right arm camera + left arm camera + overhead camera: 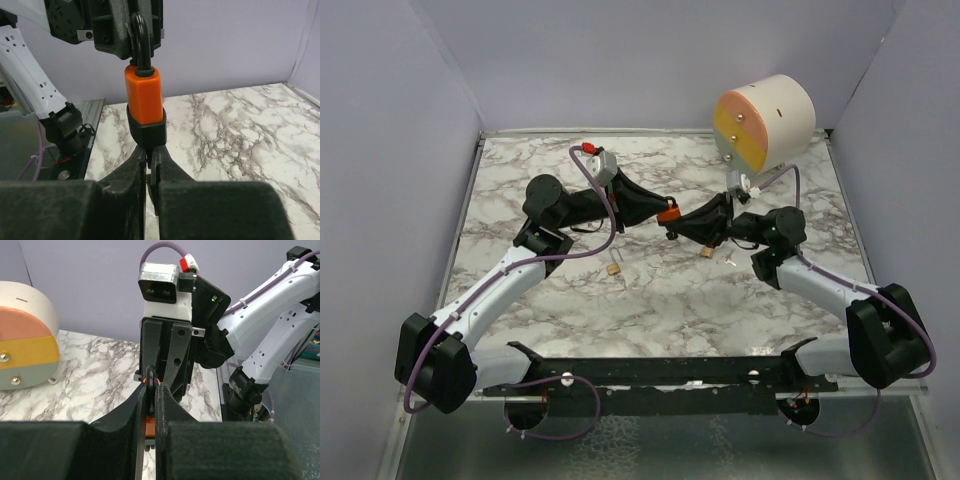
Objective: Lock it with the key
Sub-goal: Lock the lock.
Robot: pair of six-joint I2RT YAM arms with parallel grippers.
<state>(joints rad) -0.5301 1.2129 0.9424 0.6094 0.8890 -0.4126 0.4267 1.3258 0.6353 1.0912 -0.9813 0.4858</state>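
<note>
An orange padlock (668,213) with a black base hangs in the air over the middle of the marble table (570,300). My left gripper (658,207) is shut on its black shackle (139,35), which in the left wrist view is pinched between the fingertips (161,390) above the orange body (147,426). From the other side my right gripper (149,150) meets the black base of the padlock (144,95). It is shut on the key (149,160), a thin dark sliver between the pads; its blade is hidden.
A white drum (765,125) with a pink, yellow and green face stands at the back right, near the right arm. Two small brass pieces (614,269) (704,254) lie on the table under the grippers. Purple walls close in three sides.
</note>
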